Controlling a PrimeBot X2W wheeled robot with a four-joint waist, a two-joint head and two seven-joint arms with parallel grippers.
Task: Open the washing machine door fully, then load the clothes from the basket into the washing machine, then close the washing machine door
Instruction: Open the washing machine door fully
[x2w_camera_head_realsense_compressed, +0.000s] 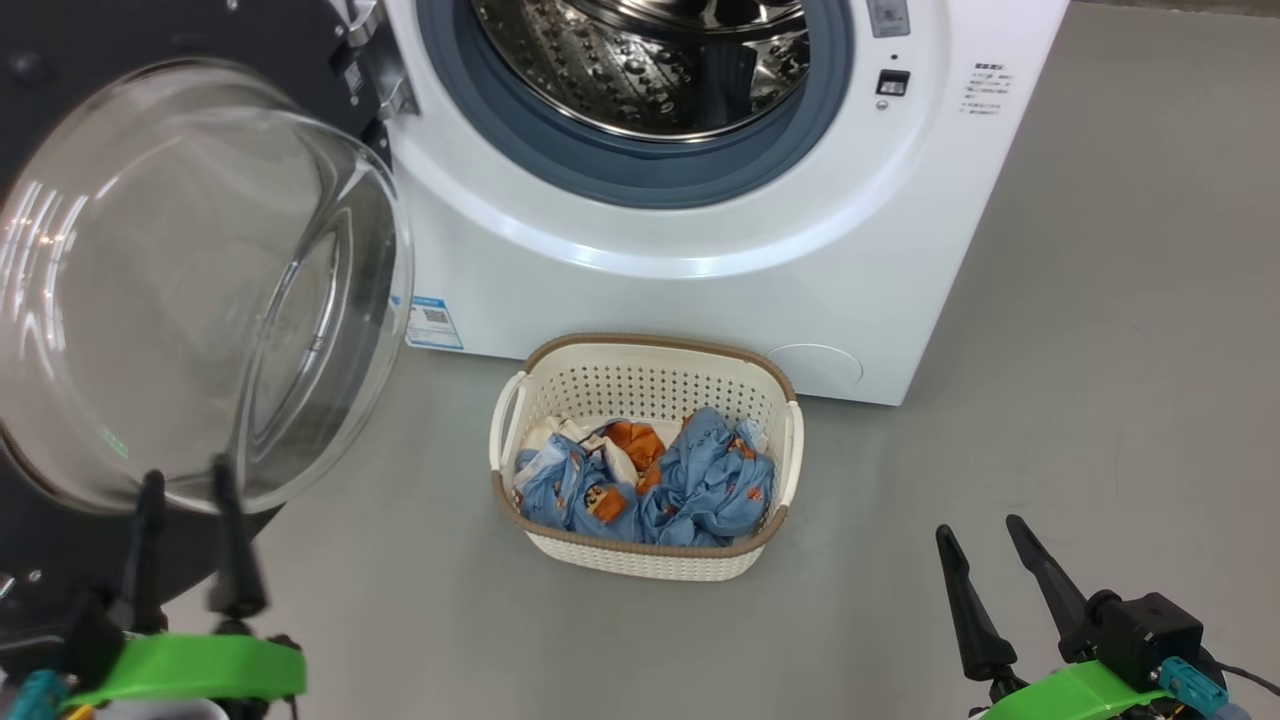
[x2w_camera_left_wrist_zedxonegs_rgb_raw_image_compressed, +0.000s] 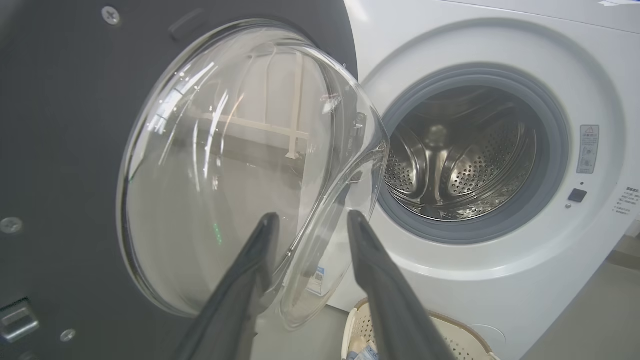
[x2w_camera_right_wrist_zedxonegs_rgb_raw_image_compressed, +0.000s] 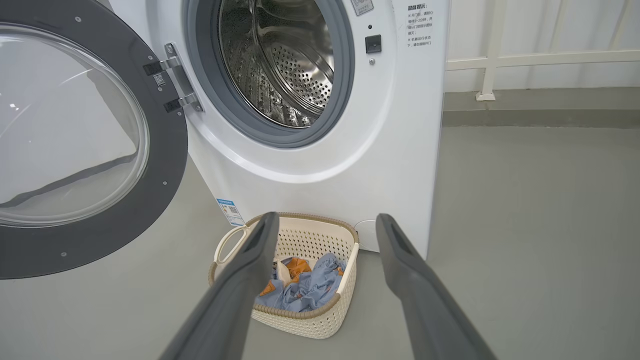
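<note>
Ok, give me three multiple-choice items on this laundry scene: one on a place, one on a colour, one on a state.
1. Where does the basket stand?
A. Inside the machine
B. On the floor before the washing machine
C. On top of the machine

2. What colour is the rubber ring around the mouth of the drum?
A. Red
B. Yellow
C. Blue-grey

3. How does the washing machine door stand?
A. Swung open to the robot's left
B. Shut
C. Taken off, flat on the ground

Answers:
1 B, the basket sits on the grey floor just before the machine's white front.
2 C, the ring is blue-grey between the white front and the steel drum.
3 A, the drum lies bare and the door hangs on its hinge.
</note>
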